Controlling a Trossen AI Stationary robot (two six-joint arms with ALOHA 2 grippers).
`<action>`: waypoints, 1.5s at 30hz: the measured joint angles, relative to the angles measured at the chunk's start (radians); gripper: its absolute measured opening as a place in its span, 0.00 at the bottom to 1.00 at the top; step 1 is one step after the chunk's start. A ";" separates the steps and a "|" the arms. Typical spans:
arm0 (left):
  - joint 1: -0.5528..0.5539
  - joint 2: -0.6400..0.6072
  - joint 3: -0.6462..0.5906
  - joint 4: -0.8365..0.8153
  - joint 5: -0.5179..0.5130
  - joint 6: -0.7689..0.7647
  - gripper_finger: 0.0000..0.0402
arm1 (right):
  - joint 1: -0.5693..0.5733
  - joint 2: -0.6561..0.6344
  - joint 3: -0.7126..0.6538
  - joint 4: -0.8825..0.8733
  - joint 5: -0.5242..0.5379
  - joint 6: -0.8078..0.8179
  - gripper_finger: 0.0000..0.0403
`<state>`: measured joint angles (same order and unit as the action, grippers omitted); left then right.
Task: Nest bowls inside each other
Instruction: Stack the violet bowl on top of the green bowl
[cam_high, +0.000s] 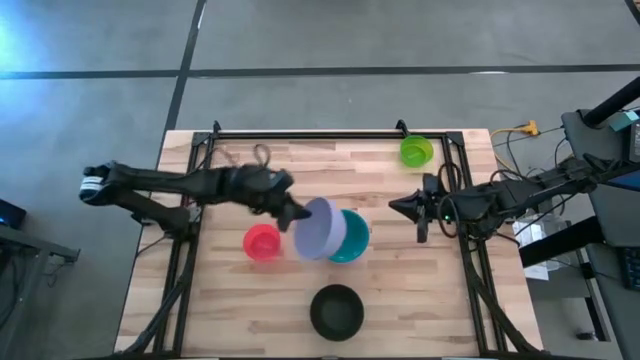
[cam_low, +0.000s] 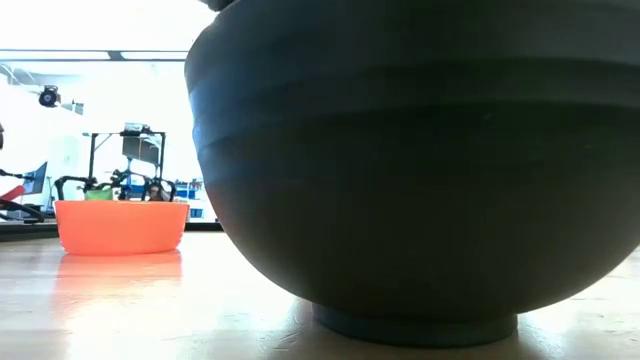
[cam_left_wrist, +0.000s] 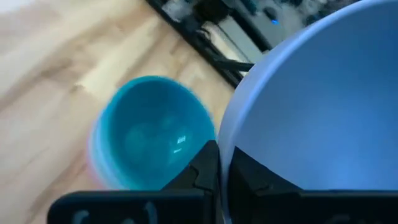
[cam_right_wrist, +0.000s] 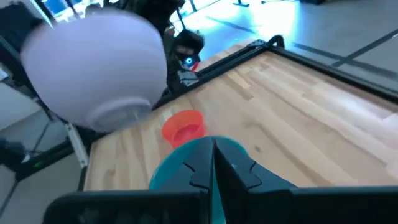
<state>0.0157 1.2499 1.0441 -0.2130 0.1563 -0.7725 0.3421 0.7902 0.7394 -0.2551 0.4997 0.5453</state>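
Observation:
My left gripper (cam_high: 297, 216) (cam_left_wrist: 219, 152) is shut on the lavender bowl (cam_high: 320, 228) (cam_left_wrist: 311, 106) (cam_right_wrist: 93, 68), which is up in the air and overlaps the teal bowl (cam_high: 354, 238) (cam_left_wrist: 149, 134) (cam_right_wrist: 180, 167) below it. The teal bowl stands on the table with a pinkish edge showing beside it. The red bowl (cam_high: 262, 242) (cam_low: 120, 226) (cam_right_wrist: 185, 126), the black bowl (cam_high: 337, 310) (cam_low: 420, 160) and the lime green bowl (cam_high: 416, 151) stand upright on the wood. My right gripper (cam_high: 393, 207) (cam_right_wrist: 213, 152) is shut and hovers right of the teal bowl, touching nothing. My left gripper holds the lavender bowl by its rim (cam_left_wrist: 222, 138), on the side toward the table's left. One finger (cam_left_wrist: 202, 171) is outside the wall and the other inside. The fingers come level from the left. The bowl is lifted clear and tilted, its foot (cam_right_wrist: 118, 115) facing down toward the right.
A black metal frame (cam_high: 300, 134) runs along the far edge and both sides of the wooden table. Cables and gear lie beyond the right side (cam_high: 525, 130). Bare wood lies between the red and lime green bowls and at the near corners.

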 joint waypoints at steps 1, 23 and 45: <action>0.019 0.039 0.051 -0.028 0.043 0.005 0.00 | 0.008 -0.016 -0.016 -0.004 0.000 0.009 0.02; 0.096 0.826 1.083 -1.003 0.097 0.249 0.00 | 0.033 -0.200 -0.227 -0.002 0.001 -0.026 0.02; 0.065 0.887 1.085 -1.060 -0.157 0.294 0.00 | 0.033 -0.207 -0.228 -0.003 -0.009 -0.033 0.02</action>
<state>0.0812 2.1365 2.1296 -1.2733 -0.0012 -0.4788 0.3752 0.5831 0.5114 -0.2577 0.4908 0.5121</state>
